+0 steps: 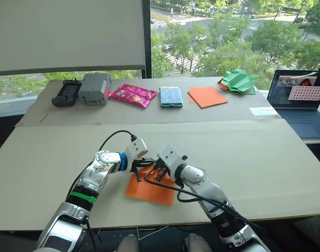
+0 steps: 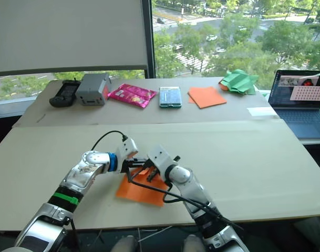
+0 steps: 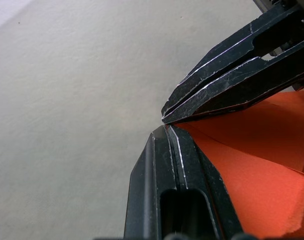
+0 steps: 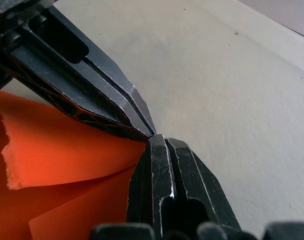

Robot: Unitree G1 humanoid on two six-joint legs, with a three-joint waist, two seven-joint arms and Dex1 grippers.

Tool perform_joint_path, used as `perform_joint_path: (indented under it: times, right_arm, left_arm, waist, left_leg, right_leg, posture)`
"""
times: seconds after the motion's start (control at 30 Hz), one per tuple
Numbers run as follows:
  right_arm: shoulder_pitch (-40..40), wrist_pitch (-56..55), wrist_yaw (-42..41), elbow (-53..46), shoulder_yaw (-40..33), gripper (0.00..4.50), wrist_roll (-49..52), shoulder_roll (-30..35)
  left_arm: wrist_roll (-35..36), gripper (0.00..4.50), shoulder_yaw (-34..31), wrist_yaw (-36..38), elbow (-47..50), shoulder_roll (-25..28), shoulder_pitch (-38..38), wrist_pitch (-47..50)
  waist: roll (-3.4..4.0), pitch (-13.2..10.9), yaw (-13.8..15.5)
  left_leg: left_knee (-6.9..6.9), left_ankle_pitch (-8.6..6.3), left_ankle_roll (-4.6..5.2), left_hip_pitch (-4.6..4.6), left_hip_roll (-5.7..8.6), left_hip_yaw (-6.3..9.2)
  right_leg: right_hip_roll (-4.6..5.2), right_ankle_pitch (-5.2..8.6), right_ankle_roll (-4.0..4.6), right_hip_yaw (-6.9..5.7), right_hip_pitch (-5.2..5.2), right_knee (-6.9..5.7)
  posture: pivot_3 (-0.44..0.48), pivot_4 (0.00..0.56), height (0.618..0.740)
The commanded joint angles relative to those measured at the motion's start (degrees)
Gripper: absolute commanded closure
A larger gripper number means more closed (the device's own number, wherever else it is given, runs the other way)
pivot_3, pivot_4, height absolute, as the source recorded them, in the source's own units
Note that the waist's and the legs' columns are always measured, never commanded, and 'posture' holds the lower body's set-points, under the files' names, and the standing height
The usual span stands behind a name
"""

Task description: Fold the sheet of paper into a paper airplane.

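both jaws pinch sheet of paper (image 1: pixel 152 190) corner

Head stereo overhead; wrist close-ups.

— Taking the pink snack packet (image 1: pixel 132 95) as our landmark: what do we log to its left?
— Grey box (image 1: pixel 94 88) just beside it, black handheld device (image 1: pixel 65 93) beyond.
— Right?
— Teal packet (image 1: pixel 171 96), then a flat orange sheet (image 1: pixel 207 96), green paper shape (image 1: pixel 239 82), and a laptop (image 1: pixel 298 101) farthest.

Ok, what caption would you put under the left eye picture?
Both grippers, left gripper and right gripper, pinch the sheet of paper together.
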State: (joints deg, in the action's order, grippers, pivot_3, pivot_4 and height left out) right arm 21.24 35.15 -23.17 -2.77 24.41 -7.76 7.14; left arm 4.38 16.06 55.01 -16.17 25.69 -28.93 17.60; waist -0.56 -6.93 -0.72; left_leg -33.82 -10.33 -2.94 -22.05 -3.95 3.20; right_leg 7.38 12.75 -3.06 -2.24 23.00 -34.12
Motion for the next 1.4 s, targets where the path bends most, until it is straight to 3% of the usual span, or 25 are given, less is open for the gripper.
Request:
perform_joint_path:
  times: [0.03, 1.4]
  right_arm:
    - [-1.3, 2.5, -0.9, 1.6, 1.4, 4.5, 0.1, -0.2]
    - [-0.8, 3.0, -1.2, 2.7, 1.8, 4.5, 0.1, -1.3]
  left_arm:
    - [-3.4, 4.48, 2.9, 0.7, -0.8, 2.0, 2.9, -0.3]
    - [0.7, 4.48, -3.6, 2.2, 17.1, 18.1, 25.5, 3.9]
  waist:
    - [0.02, 0.0, 0.0]
    - [0.46, 0.4, -1.7]
  left_leg:
    - [0.0, 0.0, 0.0, 0.0, 0.0, 0.0]
    - [0.16, -0.45, -0.51, 0.41, -0.05, -0.02]
  right_leg:
    - [0.0, 0.0, 0.0, 0.0, 0.0, 0.0]
    - [0.01, 0.06, 0.11, 0.03, 0.03, 0.0]
  posture:
    - [0.0, 0.15, 0.706]
    - [0.0, 0.15, 0.706]
